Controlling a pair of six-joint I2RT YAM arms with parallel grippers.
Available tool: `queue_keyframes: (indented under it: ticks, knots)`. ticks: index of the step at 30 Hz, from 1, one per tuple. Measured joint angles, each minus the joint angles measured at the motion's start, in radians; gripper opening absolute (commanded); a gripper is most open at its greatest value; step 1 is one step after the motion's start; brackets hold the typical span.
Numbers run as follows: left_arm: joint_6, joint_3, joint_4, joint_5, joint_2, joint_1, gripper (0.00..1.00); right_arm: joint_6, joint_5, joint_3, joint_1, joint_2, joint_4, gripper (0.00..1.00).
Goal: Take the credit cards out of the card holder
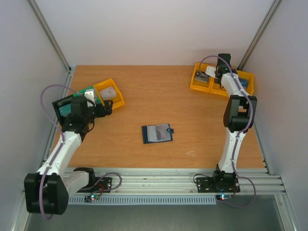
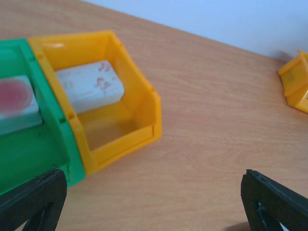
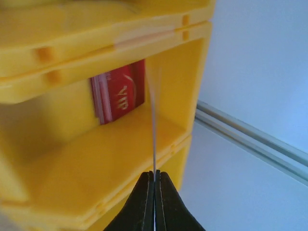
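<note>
- My right gripper point(image 3: 155, 174) is pinched tight on a thin card point(image 3: 152, 125); I see that card edge-on only, a pale sliver rising from my tips, so its face and any print are hidden.
- Just beyond it a red card point(image 3: 119, 96) leans inside the right-hand yellow bin point(image 3: 96, 163), at the table's far right; its white letters read "VIP"; its upper part is hidden behind the bin's rim.
- My left gripper point(image 2: 154, 180) is spread wide with nothing between; only the black fingers point(image 2: 33, 199) show, cut off at the bottom corners of the wrist view.
- Ahead of it the left-hand yellow bin point(image 2: 144, 103) holds a white box point(image 2: 89, 84); its red marks are too blurred to read.
- A green bin point(image 2: 29, 154) touches that bin's left side; its second box point(image 2: 14, 98), with a round red blot, is cut off by the frame's edge.
- The card holder point(image 1: 158, 134) lies open at the middle of the table point(image 1: 144, 91), well apart from both grippers; I cannot tell from above whether its pockets hold cards.
</note>
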Motion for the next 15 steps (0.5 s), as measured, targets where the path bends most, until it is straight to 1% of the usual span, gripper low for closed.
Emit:
queue_keyframes:
  ticks: [2,5,9,15]
  knots:
    - [0.011,0.039,0.012,0.005,0.035,0.0,0.99,-0.029,0.002,0.002,-0.015,0.037,0.096,0.01]
    - [0.022,0.09,0.033,0.013,0.085,0.0,0.99,-0.047,-0.005,0.002,-0.03,0.077,0.145,0.01]
    - [0.032,0.128,0.068,0.017,0.137,0.0,0.99,-0.031,-0.062,0.013,-0.038,0.092,0.146,0.01]
    - [0.046,0.142,0.087,0.014,0.185,0.0,0.99,-0.001,-0.134,0.083,-0.051,0.114,0.159,0.01]
